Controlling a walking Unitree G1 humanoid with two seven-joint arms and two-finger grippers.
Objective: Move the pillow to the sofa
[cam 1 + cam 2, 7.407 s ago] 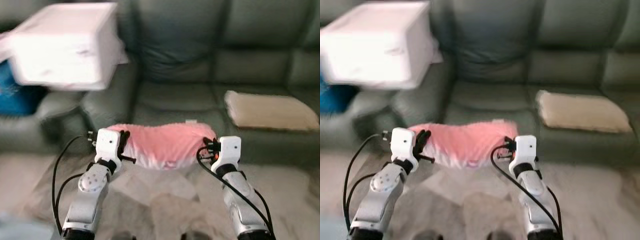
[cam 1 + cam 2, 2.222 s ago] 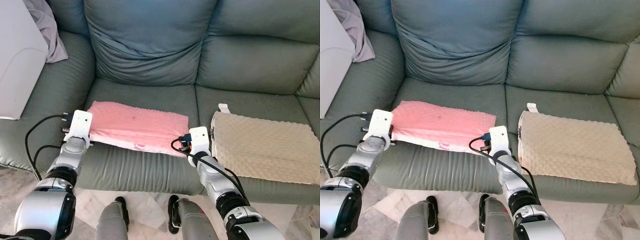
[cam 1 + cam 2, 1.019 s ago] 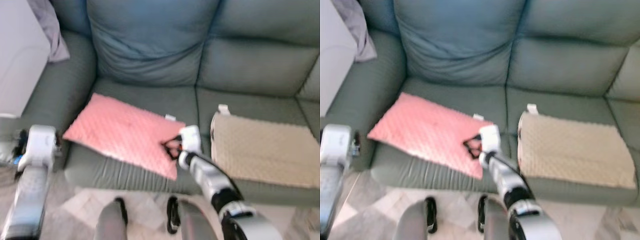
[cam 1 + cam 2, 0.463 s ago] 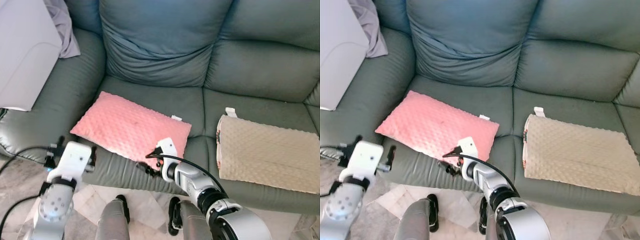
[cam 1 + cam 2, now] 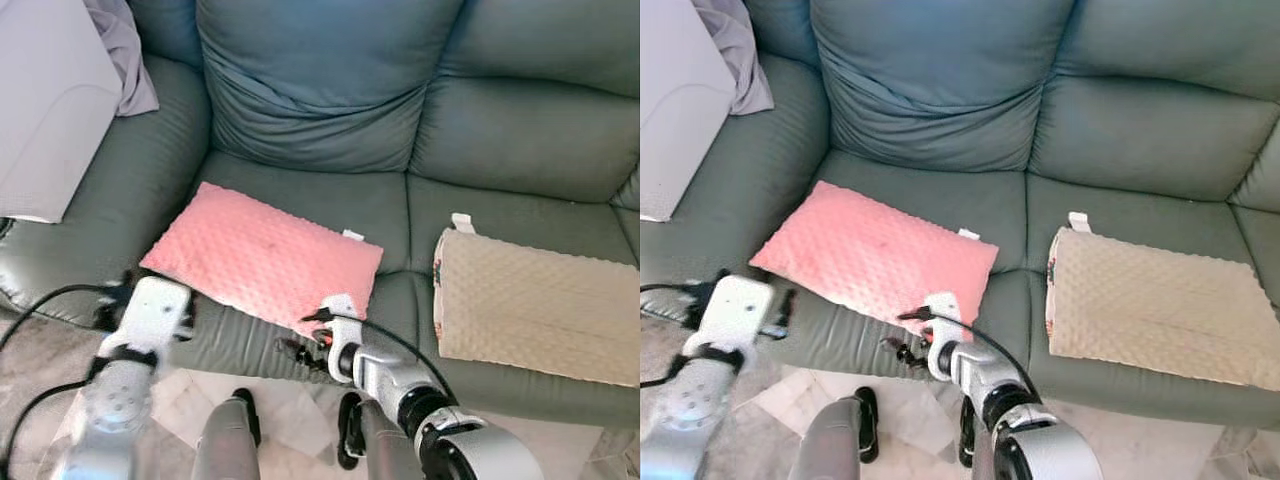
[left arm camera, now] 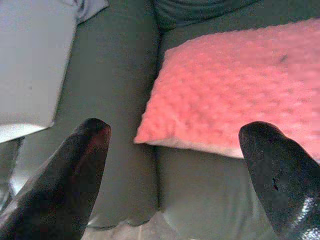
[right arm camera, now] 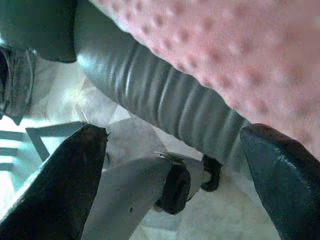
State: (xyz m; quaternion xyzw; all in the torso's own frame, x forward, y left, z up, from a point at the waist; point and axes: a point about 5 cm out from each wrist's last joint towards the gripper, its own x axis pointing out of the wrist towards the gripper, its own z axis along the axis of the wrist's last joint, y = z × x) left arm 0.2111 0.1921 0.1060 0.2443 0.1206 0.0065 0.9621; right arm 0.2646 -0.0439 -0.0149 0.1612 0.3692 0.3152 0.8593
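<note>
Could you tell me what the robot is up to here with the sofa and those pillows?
The robot stands at a grey-green sofa, moving a pink pillow onto it. The pillow now lies on the left seat cushion, held by neither gripper. The left gripper is open and hovers off the pillow's left corner, by the seat's front edge. The right gripper is open too, low in front of the seat below the pillow's near corner. A beige pillow lies on the next seat.
</note>
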